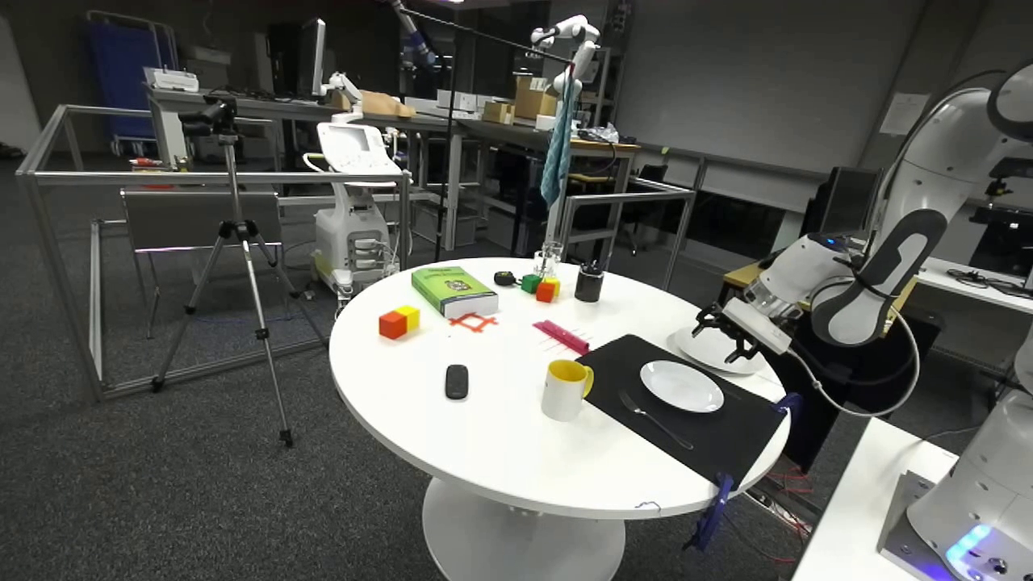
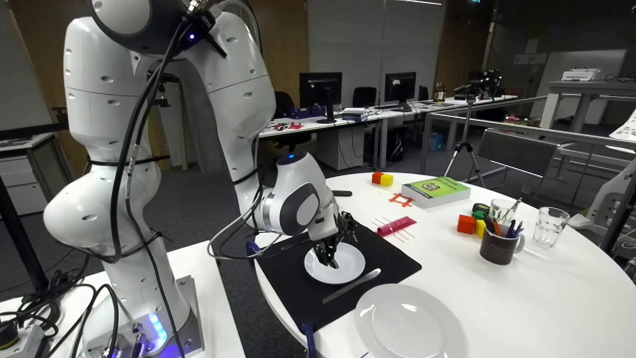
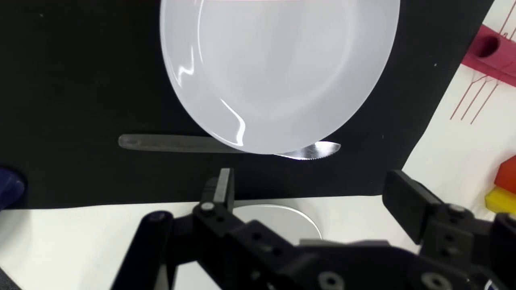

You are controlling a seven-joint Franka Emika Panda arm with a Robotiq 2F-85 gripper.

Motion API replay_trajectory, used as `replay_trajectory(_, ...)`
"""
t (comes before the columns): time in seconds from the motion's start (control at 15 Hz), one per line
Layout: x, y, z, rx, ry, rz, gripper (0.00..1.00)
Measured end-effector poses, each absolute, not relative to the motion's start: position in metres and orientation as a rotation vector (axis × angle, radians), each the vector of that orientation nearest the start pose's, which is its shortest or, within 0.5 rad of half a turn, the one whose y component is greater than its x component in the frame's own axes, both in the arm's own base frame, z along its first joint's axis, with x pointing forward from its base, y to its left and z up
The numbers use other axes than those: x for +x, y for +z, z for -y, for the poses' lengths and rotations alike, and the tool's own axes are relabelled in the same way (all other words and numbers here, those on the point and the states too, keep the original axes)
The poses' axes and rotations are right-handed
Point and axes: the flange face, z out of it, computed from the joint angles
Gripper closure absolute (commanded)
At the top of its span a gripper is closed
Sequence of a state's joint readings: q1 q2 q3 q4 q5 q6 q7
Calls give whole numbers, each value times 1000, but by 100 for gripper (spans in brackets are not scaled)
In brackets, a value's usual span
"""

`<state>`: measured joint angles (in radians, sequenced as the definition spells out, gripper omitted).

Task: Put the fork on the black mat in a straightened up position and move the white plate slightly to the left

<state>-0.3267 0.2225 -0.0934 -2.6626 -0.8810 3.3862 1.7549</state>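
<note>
The white plate (image 1: 682, 386) lies on the black mat (image 1: 613, 371); both also show in the other views, the plate here (image 2: 350, 266) (image 3: 278, 60) and the mat here (image 2: 392, 263) (image 3: 100, 88). The fork (image 1: 655, 420) lies slanted on the mat beside the plate, tines toward the mug. It is out of the wrist view. A knife (image 2: 352, 286) lies at the plate's other side, partly under its rim in the wrist view (image 3: 161, 143). My gripper (image 1: 713, 345) (image 2: 343, 250) (image 3: 308, 173) is open and empty, above the mat's edge, apart from the plate.
A larger white plate (image 1: 710, 349) (image 2: 407, 323) stands beside the mat. A white mug (image 1: 562, 395) with yellow inside stands near the fork. Blue clamps (image 1: 710, 512) hold the mat's table edge. A pink object (image 1: 562, 337), book (image 1: 453, 292), cubes (image 1: 393, 324) and pen mug (image 1: 589, 284) stand farther off.
</note>
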Motion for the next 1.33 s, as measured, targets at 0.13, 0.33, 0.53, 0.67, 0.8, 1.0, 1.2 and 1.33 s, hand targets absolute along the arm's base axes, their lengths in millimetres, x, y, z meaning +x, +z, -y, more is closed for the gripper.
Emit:
replay_trajectory(0.13,425,209,93,-2307,-519,-1718,0)
replay_trajectory(0.33,441,201,101,-2314,-492,-1835,0)
replay_trajectory(0.53,456,189,117,-2281,-440,-1954,0)
replay_trajectory(0.67,467,185,128,-2262,-395,-2015,0)
replay_trajectory(0.8,478,185,138,-2248,-352,-2055,0)
replay_trajectory(1.0,496,189,150,-2235,-316,-2090,0)
replay_trajectory(1.2,507,190,156,-2236,-296,-2117,0)
replay_trajectory(1.33,511,185,155,-2247,-281,-2127,0)
